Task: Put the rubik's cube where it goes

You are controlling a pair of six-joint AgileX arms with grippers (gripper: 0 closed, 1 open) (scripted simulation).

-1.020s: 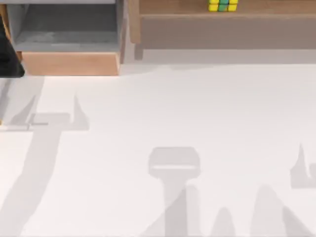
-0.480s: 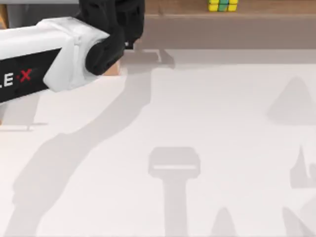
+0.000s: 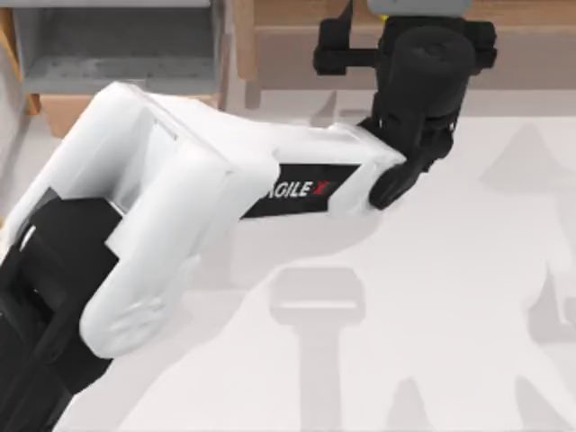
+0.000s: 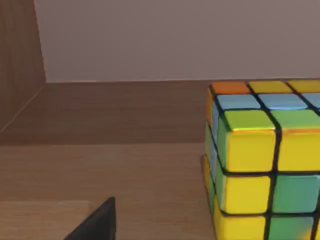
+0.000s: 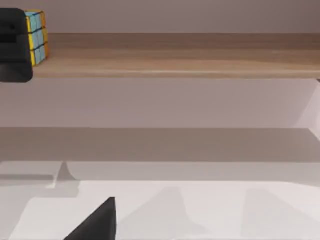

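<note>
The rubik's cube (image 4: 265,165) stands on a wooden shelf (image 4: 125,165), close ahead in the left wrist view, with yellow, green and pale blue tiles and one orange corner tile. From above, my left arm reaches across the table to the back right, and its black wrist and gripper (image 3: 419,36) cover the cube's place on the shelf (image 3: 288,13). The right wrist view shows the cube (image 5: 37,37) at the shelf's (image 5: 175,60) end, with the left gripper (image 5: 12,47) right beside it. I cannot tell if they touch. My right arm is parked low, facing the shelf.
A grey open compartment with a wooden front (image 3: 117,54) sits at the back left. The shelf unit's wooden side wall (image 4: 20,75) rises to the left of the cube. The white table (image 3: 450,270) spreads below the shelf, crossed by shadows.
My left arm has swung in from the back left and rightward along the back of the table. Its wrist now covers the cube, which showed on the shelf before.
</note>
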